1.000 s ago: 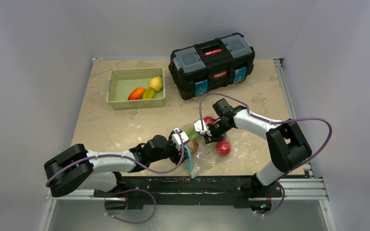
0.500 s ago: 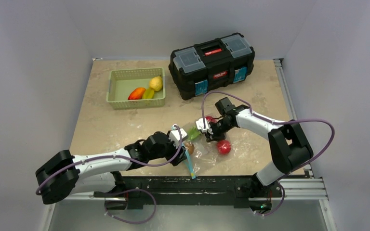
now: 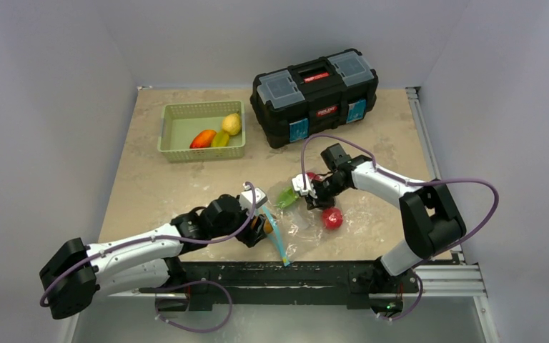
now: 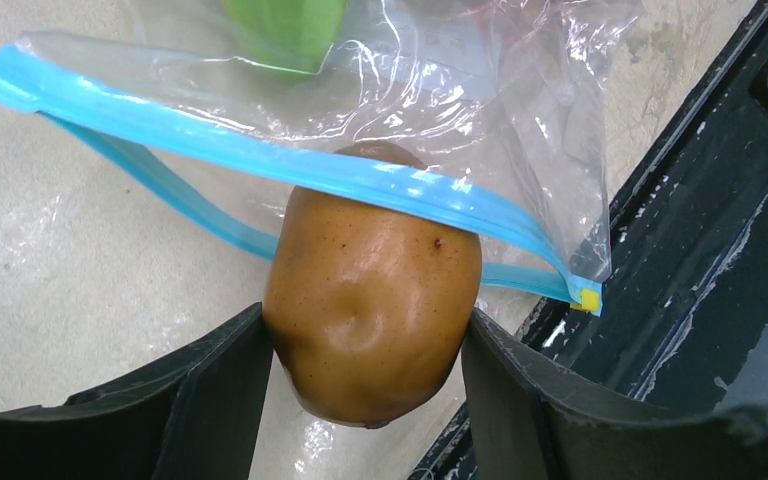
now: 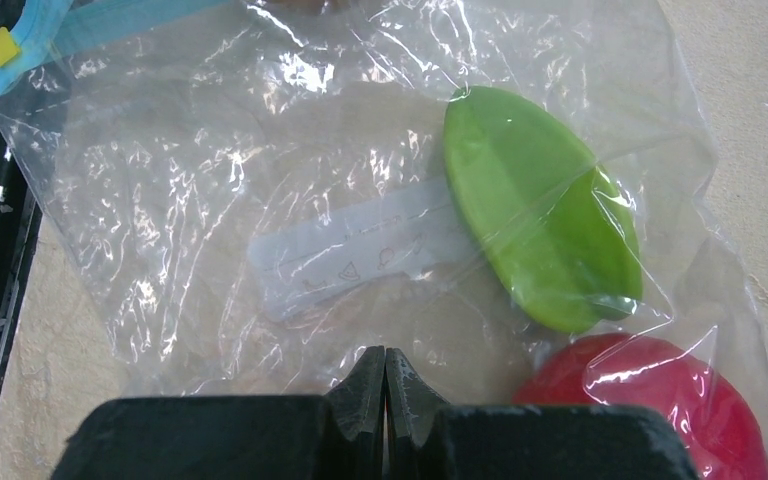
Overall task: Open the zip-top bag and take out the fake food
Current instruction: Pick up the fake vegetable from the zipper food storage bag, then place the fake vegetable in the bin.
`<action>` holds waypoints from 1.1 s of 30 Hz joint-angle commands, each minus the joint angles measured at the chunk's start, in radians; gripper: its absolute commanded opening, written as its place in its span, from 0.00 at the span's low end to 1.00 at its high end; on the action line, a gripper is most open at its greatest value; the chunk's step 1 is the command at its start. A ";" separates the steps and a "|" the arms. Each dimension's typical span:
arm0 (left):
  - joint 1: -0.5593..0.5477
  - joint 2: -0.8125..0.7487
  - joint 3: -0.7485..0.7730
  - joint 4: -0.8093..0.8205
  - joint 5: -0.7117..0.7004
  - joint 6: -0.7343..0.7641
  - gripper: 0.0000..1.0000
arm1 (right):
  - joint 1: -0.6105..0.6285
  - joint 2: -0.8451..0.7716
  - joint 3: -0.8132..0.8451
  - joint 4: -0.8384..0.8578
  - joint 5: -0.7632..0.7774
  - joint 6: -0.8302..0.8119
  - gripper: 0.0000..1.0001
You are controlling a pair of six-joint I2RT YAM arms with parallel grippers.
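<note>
— So where does the bag [image 5: 210, 180] lie?

— Flat on the table [image 3: 157, 189], between the two arms, with its mouth turned toward the left arm. The blue zip strip [image 4: 210, 150] is parted there.

— And the left gripper [image 4: 365, 335]?

— Clenched on a brown potato [image 4: 372, 290], one finger on each flank. The potato sits right in the bag's mouth. Its near end is outside, and its far end is under the upper half of the zip strip, which lies across it.

— Which way does the potato point?

— Its long axis runs straight from the jaws into the bag, crosswise to the strip. I judge the pull should go back along that axis, away from the bag, so the strip slips off the rounded end.

— What about the right gripper [image 5: 385, 385]?

— Its jaws are pressed together on a fold of the bag's clear plastic, at the side opposite the mouth. That looks like an anchor, so the bag doesn't trail after the potato.

— What else is in the bag?

— A green piece [image 5: 540, 210] and two red pieces [image 5: 660, 400], all deeper in than the potato, toward the pinched side.

— Any risk?

— The strip may catch on the potato's widest part and drag the bag, or the plastic could slide out of the pinch.
</note>
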 commanded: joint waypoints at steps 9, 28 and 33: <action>0.053 -0.108 0.086 -0.213 0.047 -0.088 0.00 | -0.013 -0.041 0.020 -0.012 -0.032 -0.004 0.00; 0.079 -0.153 0.215 -0.519 0.016 -0.192 0.00 | -0.019 -0.041 0.018 -0.014 -0.035 -0.009 0.00; 0.082 -0.168 0.250 -0.590 0.018 -0.186 0.00 | -0.021 -0.041 0.019 -0.015 -0.034 -0.010 0.00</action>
